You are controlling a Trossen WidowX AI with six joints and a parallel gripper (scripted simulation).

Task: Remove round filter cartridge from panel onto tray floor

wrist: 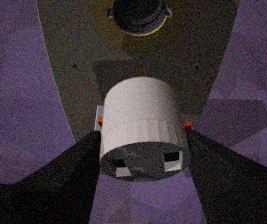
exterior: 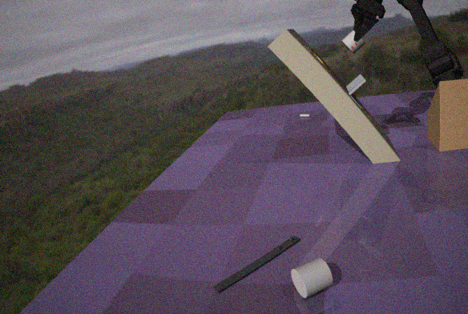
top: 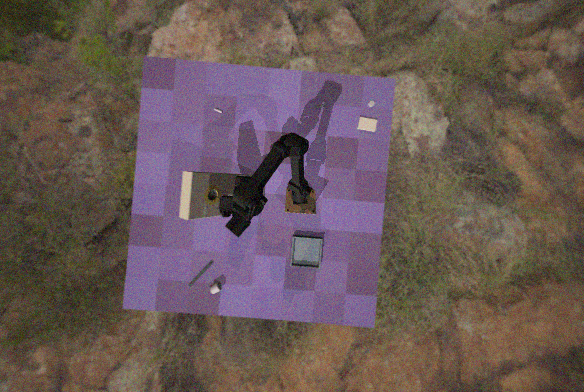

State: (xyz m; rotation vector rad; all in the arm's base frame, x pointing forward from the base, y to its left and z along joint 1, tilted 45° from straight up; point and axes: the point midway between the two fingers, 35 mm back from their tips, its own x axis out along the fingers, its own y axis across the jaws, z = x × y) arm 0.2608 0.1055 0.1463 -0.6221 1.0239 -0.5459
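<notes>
The white round filter cartridge (exterior: 349, 41) (wrist: 141, 107) is between the fingertips of my gripper (exterior: 357, 39) (wrist: 144, 137), which is shut on it. Its dark end face, with two slots, faces the wrist camera. The cartridge is in the air, apart from the tilted service panel (top: 199, 206) (exterior: 332, 95) (wrist: 74, 42). The panel's round socket (top: 213, 194) (wrist: 139, 15) is empty, with a yellow rim. The square grey tray (top: 307, 251) stands on the table at the lower right in the top view, away from the gripper; its floor holds nothing. The arm hides part of the panel in that view.
A pale ledge (exterior: 356, 84) sticks out from the panel below the cartridge. A wooden block (exterior: 453, 115) stands under the arm's base. A dark bar (top: 201, 273) (exterior: 257, 264) and a white cylinder (top: 215, 287) (exterior: 312, 278) lie on the table. A cream block (top: 367, 124) lies at the far right.
</notes>
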